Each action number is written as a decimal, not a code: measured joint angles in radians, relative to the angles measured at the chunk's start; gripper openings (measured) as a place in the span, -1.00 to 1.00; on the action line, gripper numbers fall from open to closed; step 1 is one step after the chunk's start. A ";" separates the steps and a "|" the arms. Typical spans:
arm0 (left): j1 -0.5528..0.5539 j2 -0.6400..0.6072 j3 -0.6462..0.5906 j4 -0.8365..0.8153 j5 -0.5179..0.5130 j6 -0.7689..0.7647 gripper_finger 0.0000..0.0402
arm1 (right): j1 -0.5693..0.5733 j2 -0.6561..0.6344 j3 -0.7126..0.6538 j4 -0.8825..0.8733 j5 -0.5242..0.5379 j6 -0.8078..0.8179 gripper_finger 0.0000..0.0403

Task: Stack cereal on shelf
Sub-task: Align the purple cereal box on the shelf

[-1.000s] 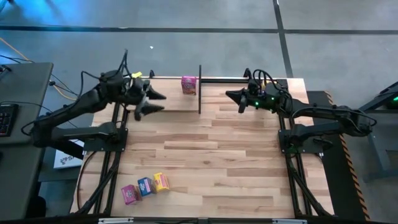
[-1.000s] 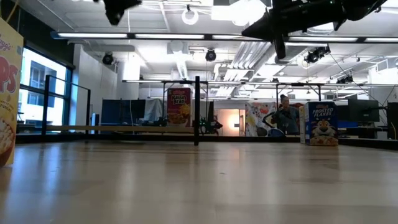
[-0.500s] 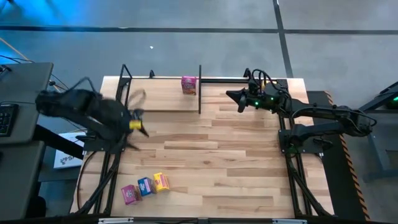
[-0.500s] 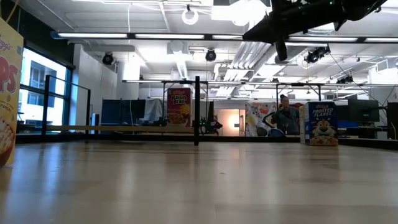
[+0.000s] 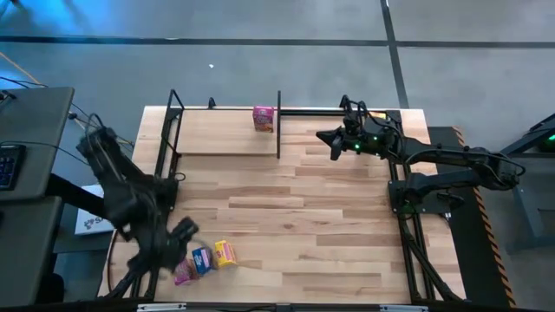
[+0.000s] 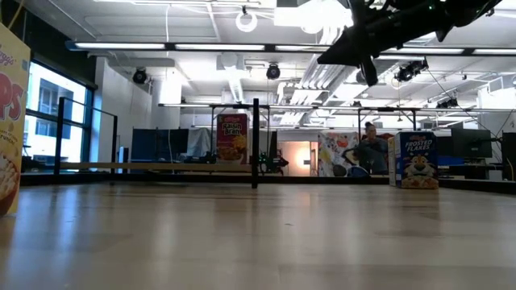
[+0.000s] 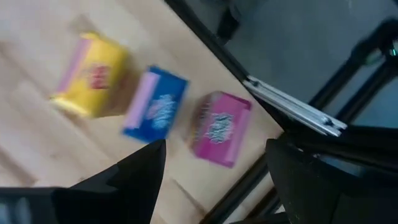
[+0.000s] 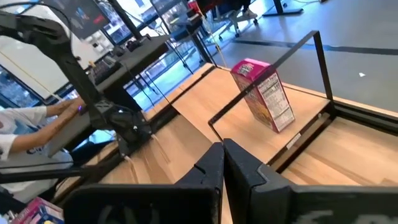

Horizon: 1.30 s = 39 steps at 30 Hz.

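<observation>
Left claw spread wide over pink box, blue box, yellow box at seven o'clock; labels blurred. "Raisin Bran" and "Frosted Flakes" legible beyond table. Right claw pinched closed at one o'clock.

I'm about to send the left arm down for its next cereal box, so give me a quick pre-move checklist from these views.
1. Left gripper open: ok, fingers spread in its wrist view.
2. Left gripper over the targets: ok, it hangs above the small magenta-pink cereal box, small blue cereal box and small yellow cereal box at the table's near-left corner.
3. Boxes separate enough to pick one: cannot tell, they lie close side by side.
4. Pale wooden shelf board with black rod frame has room: ok, only one upright magenta-pink box stands on it.
5. Right gripper out of the way: ok, shut, beside the shelf's right end.
</observation>
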 joint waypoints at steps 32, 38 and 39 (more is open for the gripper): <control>-0.155 0.118 -0.260 0.243 -0.077 0.019 0.34 | 0.000 0.000 0.000 -0.110 0.012 -0.017 -1.00; -0.155 0.118 -0.312 0.282 -0.078 0.032 0.34 | 0.000 0.000 0.000 -0.110 0.013 -0.017 -1.00; -0.154 0.118 -0.321 0.294 -0.078 0.035 0.34 | 0.000 0.000 0.000 -0.110 0.013 -0.017 -1.00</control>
